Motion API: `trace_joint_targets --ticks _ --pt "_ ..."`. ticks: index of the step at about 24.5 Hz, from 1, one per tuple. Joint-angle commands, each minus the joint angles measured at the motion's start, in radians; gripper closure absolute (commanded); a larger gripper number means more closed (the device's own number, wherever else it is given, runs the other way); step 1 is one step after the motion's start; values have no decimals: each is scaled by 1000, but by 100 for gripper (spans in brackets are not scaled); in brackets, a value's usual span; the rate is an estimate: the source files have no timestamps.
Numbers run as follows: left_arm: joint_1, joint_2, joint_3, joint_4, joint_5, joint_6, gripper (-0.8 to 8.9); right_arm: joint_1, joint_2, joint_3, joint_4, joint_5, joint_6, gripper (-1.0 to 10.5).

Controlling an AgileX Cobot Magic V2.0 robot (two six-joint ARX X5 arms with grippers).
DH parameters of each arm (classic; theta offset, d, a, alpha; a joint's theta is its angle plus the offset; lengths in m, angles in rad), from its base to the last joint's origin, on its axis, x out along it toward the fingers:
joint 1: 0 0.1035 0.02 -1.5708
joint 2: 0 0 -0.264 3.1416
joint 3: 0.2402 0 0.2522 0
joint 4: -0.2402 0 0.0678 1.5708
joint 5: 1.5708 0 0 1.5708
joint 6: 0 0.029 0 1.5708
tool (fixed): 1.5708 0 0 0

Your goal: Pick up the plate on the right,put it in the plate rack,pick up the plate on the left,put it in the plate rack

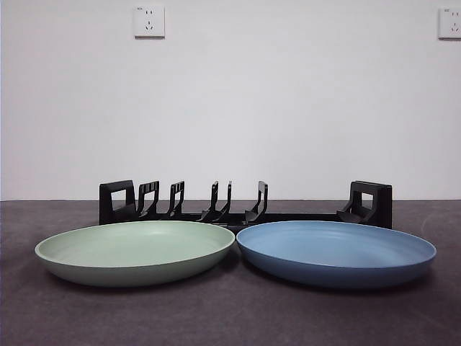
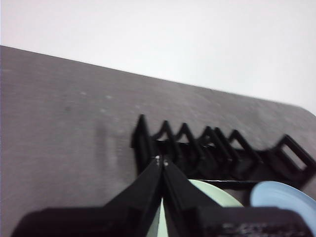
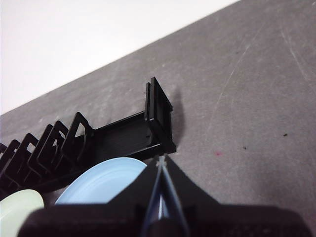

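The left gripper (image 2: 161,160) hangs above the table with its jaws pressed together, holding nothing. Below it lies the green plate (image 2: 207,195), and just beyond its tips stands the near end of the plate rack (image 2: 217,153). The right gripper (image 3: 160,162) is likewise closed and empty, above the blue plate (image 3: 101,185), with the rack's blocky looped end (image 3: 159,116) just past its tips. In the front view the green plate (image 1: 135,250) and blue plate (image 1: 336,252) lie side by side, rims nearly touching, before the empty rack (image 1: 245,205) on the dark table (image 1: 230,317).
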Motion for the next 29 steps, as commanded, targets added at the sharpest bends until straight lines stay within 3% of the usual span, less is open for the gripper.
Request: trace_joint_targets --ticks 1,12,13,14,15,16,17,18,21,25,29 --pt "2 103 71 -13 55 39 819 0 94 63 -1 -29 -13 957" --pt "-1 417 233 -40 297 64 813 0 480 297 -65 -222 -133 946" --pt "-3 435 236 -40 309 74 804 0 514 315 -74 -245 -146 945" --pt "-11 455 238 -41 311 76 716 0 558 340 -87 -270 -154 941" --pt "-19 471 241 -42 310 77 586 0 600 362 -98 -290 -160 897" --pt "-26 483 241 -41 309 77 523 0 635 378 -99 -293 -163 788" --pt "-33 494 241 -38 305 82 526 0 671 392 -99 -294 -163 664" --pt "-38 501 243 -38 304 101 525 0 698 400 -99 -305 -163 633" --pt "-78 510 285 -65 252 179 525 2 784 412 -100 -354 -163 636" --pt "-195 530 442 -221 111 367 525 18 919 412 -101 -367 -163 698" --pt "-346 552 575 -302 -38 446 526 46 1030 412 -100 -366 -171 698"
